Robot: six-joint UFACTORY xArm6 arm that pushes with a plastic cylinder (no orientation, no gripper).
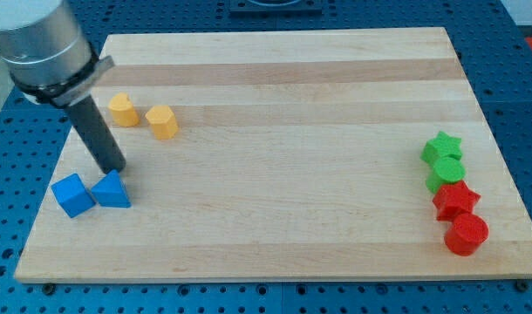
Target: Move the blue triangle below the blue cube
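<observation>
The blue cube [72, 194] lies near the board's left edge, toward the view's bottom. The blue triangle [112, 190] sits right beside it on the view's right, touching or nearly touching it. My tip [113, 168] is just above the blue triangle's top corner, close to it or touching it. The dark rod slants up to the view's left into the grey arm body.
Two yellow blocks [121, 110] [162, 121] lie above the tip toward the view's top. At the right edge a green star [441, 147], a green round block [446, 175], a red star [456, 201] and a red cylinder [466, 234] stand in a column. The wooden board [283, 96] lies on a blue perforated table.
</observation>
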